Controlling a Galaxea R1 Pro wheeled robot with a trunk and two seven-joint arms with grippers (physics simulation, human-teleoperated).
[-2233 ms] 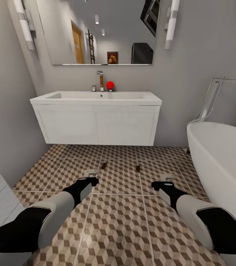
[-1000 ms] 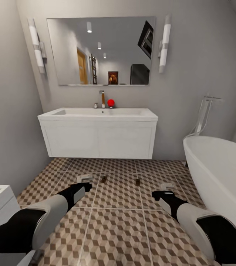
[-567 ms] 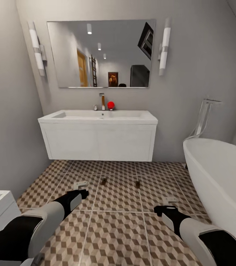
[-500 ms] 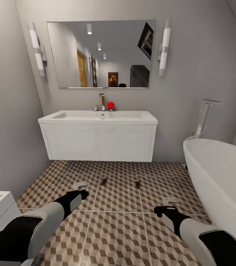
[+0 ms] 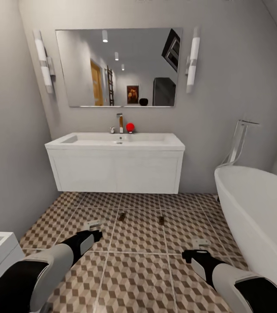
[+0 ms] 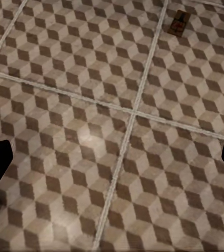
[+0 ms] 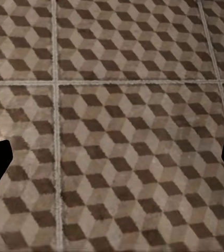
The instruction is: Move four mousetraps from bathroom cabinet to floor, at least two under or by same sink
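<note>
Both jaws stand wide apart and empty: left gripper (image 5: 93, 226), right gripper (image 5: 201, 244). Two mousetraps (image 5: 121, 216) (image 5: 161, 220) lie on the bathroom floor (image 5: 138, 278) just before the bathroom sink (image 5: 117, 141). The risk: the base rolling forward could knock them away.

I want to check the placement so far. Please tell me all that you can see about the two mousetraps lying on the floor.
The two mousetraps are small flat brown rectangles with dark parts, too small here for detail. Both lie flat on the patterned bathroom floor, apart from each other, just in front of the white bathroom sink vanity, not under it. Nothing touches them. The left wrist view shows one as a tan wooden plate with dark wire on top.
</note>
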